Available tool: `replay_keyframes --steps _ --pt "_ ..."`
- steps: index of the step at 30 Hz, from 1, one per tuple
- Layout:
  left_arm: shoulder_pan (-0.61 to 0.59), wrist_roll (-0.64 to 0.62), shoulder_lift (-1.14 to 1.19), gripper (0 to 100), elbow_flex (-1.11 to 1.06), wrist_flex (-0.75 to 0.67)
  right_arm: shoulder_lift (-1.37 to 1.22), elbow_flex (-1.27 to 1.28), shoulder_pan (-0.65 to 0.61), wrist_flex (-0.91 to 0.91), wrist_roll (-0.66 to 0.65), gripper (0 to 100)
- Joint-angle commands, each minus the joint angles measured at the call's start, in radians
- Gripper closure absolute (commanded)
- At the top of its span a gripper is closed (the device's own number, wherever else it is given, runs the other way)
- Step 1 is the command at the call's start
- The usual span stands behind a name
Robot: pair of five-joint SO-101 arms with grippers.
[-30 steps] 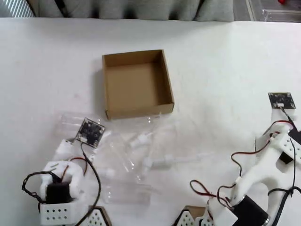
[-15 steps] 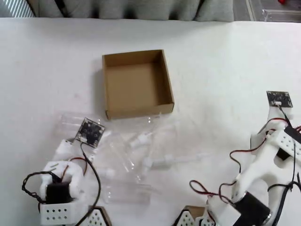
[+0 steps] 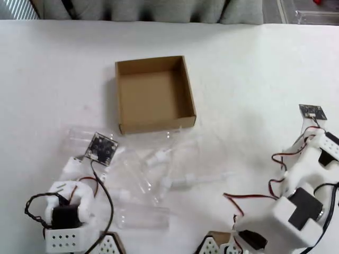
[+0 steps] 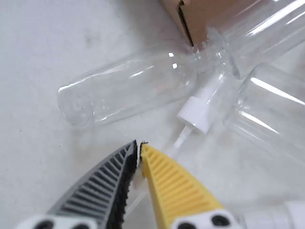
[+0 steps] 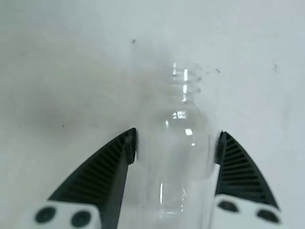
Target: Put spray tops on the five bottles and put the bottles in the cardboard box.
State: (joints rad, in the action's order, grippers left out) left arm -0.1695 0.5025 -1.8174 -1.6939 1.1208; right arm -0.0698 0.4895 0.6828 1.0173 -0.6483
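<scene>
Two claws, two states.

Right gripper (image 5: pixel 177 135): the black jaws sit against both sides of an uncapped bottle (image 5: pixel 183 157). Its threaded neck is bare and points away from the wrist. I judge this a hold.

Left gripper (image 4: pixel 139 144): the grey and yellow jaws are closed tip to tip, right at the thin dip tube of a spray top (image 4: pixel 194 113). I cannot tell whether the tube is pinched or merely runs beneath them.

Risks, as judged:
- If the top is held by its tube, the white collar would dangle and swing. The flexible tube could kink or miss the narrow neck.
- The held bottle is smooth, round and probably light. Pressing a top on could twist it or push it back through the jaws.
- The spray top lies against a lying bottle (image 4: pixel 128 90) and beside a second bottle (image 4: pixel 271 119). Lifting it may set these rolling.

Views compared:
- The high view gives the layout. The cardboard box (image 3: pixel 153 126) stands open with nothing inside, so all five bottles remain to be done.
- It also shows the left arm (image 3: pixel 66 214) near the clutter in front of the box, and the right arm (image 3: pixel 299 209) well apart at the table's right side.
- Clear plastic reads faintly from above, while the left wrist view resolves bottle outlines, necks and the box corner (image 4: pixel 190 21).
- The right wrist view supplies the grasp itself and the bare thread.
</scene>
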Motion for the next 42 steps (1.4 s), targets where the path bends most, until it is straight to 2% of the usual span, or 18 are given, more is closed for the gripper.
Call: replay_keyframes --steps 1,9,11,15,18,20,24,27,32,36,38,42 --pt "-0.010 0.009 -0.005 98 0.002 -0.034 -0.024 -0.077 0.002 0.005 -0.003 76.9" --pt "-0.010 0.009 -0.005 98 0.002 -0.035 -0.062 -0.097 -0.004 0.005 -0.072 77.9" --pt "-0.010 0.009 -0.005 98 0.002 -0.035 -0.056 -0.098 0.001 0.005 -0.075 82.7" --pt "-0.010 0.009 -0.005 98 0.002 -0.035 -0.035 -0.120 0.001 0.007 -0.074 99.2" --pt "-0.008 0.009 -0.005 98 0.002 -0.035 0.015 -0.130 -0.005 0.076 -0.072 95.4" --pt "-0.008 0.009 -0.005 98 0.002 -0.035 0.062 -0.133 -0.019 0.154 -0.069 96.7" --pt "-0.008 0.009 -0.005 98 0.002 -0.035 0.168 -0.106 -0.099 0.305 0.026 98.1" --pt "-0.008 0.009 -0.005 98 0.002 -0.035 0.236 -0.049 -0.183 0.328 0.130 98.2" --pt "-0.010 0.009 -0.005 98 0.002 -0.032 0.272 0.103 -0.348 0.173 0.318 98.2" --pt "-0.010 0.009 -0.005 98 0.002 -0.031 0.272 0.261 -0.447 -0.097 0.423 98.2" --pt "-0.010 0.009 -0.005 98 0.002 -0.029 0.283 0.310 -0.438 -0.189 0.408 98.2" --pt "-0.010 0.002 -0.005 98 0.002 -0.029 0.277 0.304 -0.390 -0.179 0.400 98.2"
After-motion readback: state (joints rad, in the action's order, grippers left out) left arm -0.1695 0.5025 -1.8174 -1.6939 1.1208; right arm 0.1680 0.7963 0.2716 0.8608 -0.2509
